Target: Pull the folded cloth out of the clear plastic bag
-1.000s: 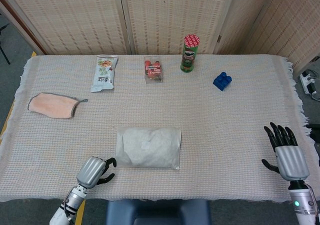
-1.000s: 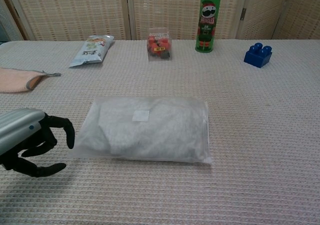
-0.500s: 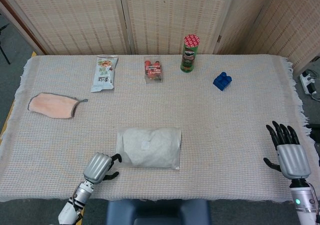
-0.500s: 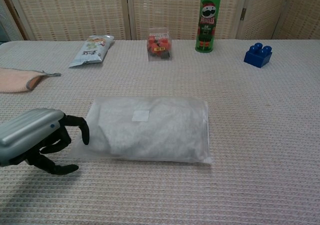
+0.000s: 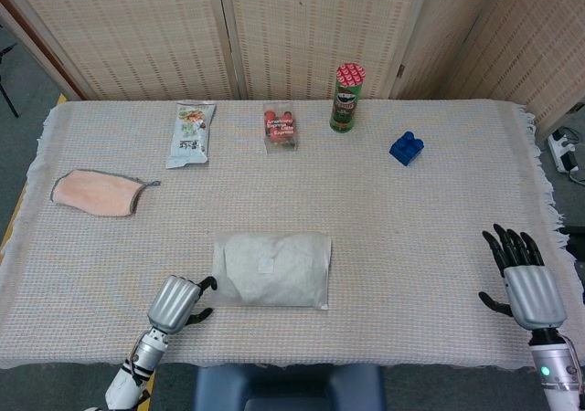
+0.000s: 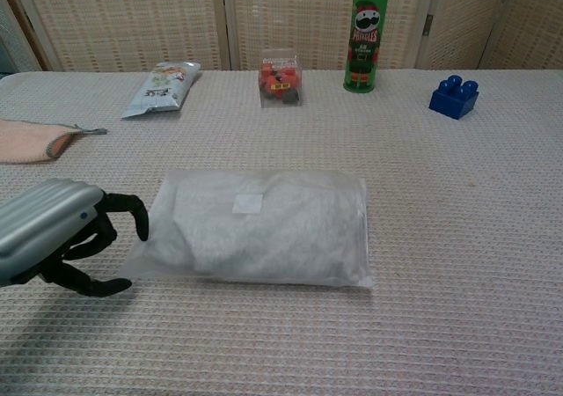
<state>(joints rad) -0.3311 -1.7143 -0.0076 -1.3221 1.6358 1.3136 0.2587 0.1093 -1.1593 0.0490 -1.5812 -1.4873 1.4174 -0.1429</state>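
While your left hand point(image 6: 53, 238) sits beside the bag's left edge, the clear plastic bag point(image 5: 271, 269) with the folded white cloth point(image 6: 264, 224) still inside lies flat near the front middle of the worktop point(image 5: 439, 228).

From left to right: your left hand has its dark fingers point(image 6: 132, 213) curled in, holding nothing, tips just beside the bag's edge; whether they touch it you cannot tell. Further back lie a peach cloth with a grey hem point(image 5: 94, 193), a white snack packet point(image 5: 190, 133), a small clear box of red items point(image 5: 281, 127), a green crisp tube with a red lid point(image 5: 347, 98) and a blue toy brick point(image 5: 407, 147). Your right hand point(image 5: 526, 283) rests well apart near the right edge, fingers spread wide and empty.
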